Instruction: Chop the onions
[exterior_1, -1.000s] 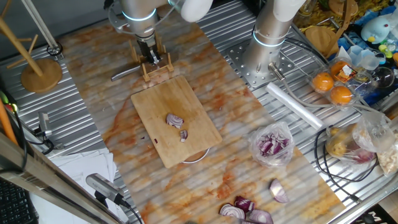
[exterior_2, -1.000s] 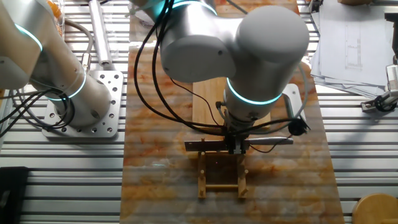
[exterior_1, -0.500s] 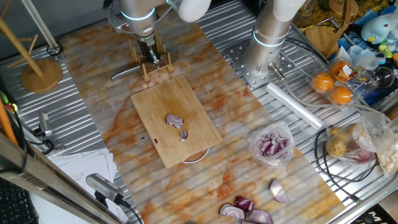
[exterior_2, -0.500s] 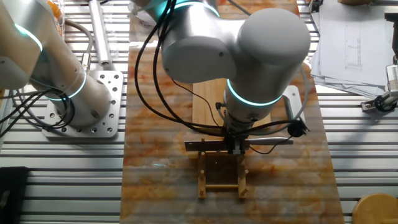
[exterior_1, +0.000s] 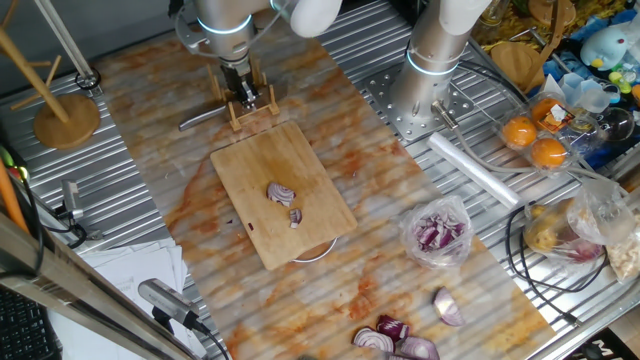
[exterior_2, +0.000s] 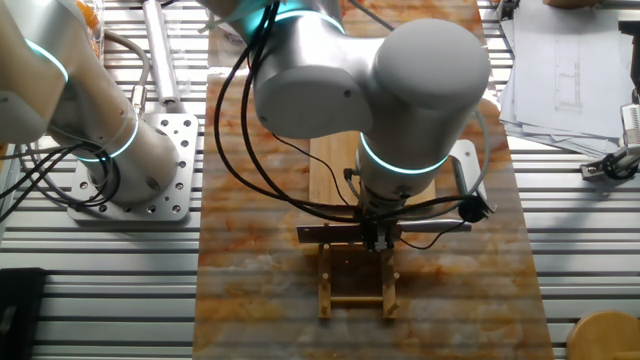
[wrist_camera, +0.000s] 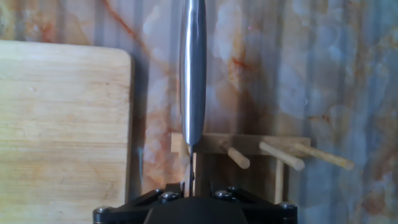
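The onions (exterior_1: 283, 195) are seen as two small purple-and-pale pieces lying near the middle of the cutting board (exterior_1: 250, 170), the larger wedge just beside a smaller bit (exterior_1: 295, 216) toward the board's near edge. In the other fixed view they are hidden behind the arm, and only a strip of the board is shown there. A pale round object is partly covered by the board's near corner and cannot be identified.

Just past the board's far edge, a wooden knife rack (exterior_1: 252, 106) stands on the marbled worktop (exterior_1: 330, 90). The gripper (exterior_1: 238, 92) is lowered onto this rack, over a knife (wrist_camera: 192, 74) whose steel handle is seen running away from the fingers in the hand view. The blade is cut off at the bottom of that view and masked by the gripper body; whether the fingers are clamped on it cannot be told.

Near the worktop's right edge a clear bag of chopped onion (exterior_1: 437, 233) is placed, and larger onion halves (exterior_1: 395, 338) lie at the near edge, partly cut off by the frame.
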